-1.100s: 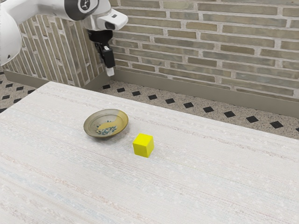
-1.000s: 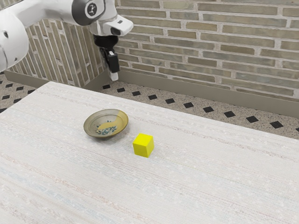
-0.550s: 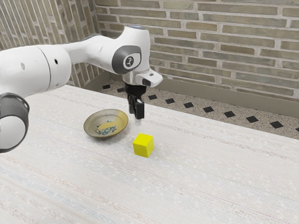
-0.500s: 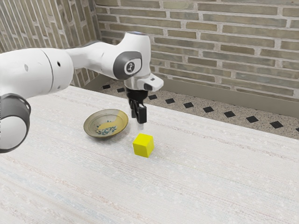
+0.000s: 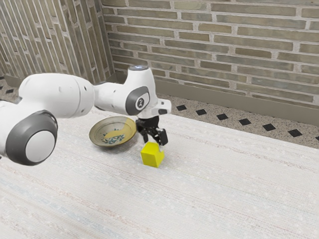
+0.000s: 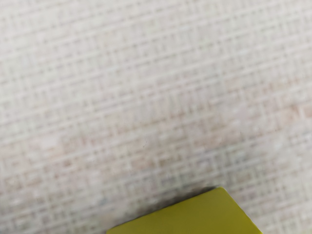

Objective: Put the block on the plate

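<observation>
Yellow cubic block sits mid-frame on the pale surface, beside a patterned, shallow round plate; black jaws reach it, whether spread or pinching I can't tell.

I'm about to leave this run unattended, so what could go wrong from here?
The block sits askew in the wrist view, so my gripper might meet it unevenly and twist it or let it slip. The plate stands close by with a raised rim, which a block carried too low could catch. Its sides slope, so an off-centre release may leave the block tilted.
</observation>
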Robot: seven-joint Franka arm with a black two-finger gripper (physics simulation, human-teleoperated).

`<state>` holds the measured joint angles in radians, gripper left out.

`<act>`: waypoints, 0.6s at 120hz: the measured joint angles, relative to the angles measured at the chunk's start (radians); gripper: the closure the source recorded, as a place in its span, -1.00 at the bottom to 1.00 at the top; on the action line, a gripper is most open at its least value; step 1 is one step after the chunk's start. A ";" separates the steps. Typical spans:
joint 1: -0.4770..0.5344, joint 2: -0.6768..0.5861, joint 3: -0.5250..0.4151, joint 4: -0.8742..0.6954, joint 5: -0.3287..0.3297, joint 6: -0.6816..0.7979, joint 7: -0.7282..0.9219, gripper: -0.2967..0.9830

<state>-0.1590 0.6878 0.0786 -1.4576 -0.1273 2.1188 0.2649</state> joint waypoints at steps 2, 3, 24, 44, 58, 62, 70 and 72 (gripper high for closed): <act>0.001 0.007 0.002 0.004 -0.008 0.006 -0.008 -0.54; 0.002 0.011 0.002 0.006 -0.011 0.009 -0.012 -0.54; -0.004 0.006 -0.001 -0.049 -0.055 0.049 -0.094 -0.54; -0.004 -0.028 -0.004 -0.083 -0.054 0.056 -0.156 -0.38; -0.001 -0.032 -0.001 -0.092 -0.046 0.049 -0.188 -0.20; 0.001 -0.032 -0.001 -0.094 -0.039 0.046 -0.196 -0.18; 0.002 -0.031 0.000 -0.096 -0.030 0.042 -0.211 -0.16; 0.002 -0.031 0.000 -0.096 -0.028 0.041 -0.215 -0.15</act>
<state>-0.1569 0.6571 0.0785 -1.5538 -0.1554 2.1596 0.0500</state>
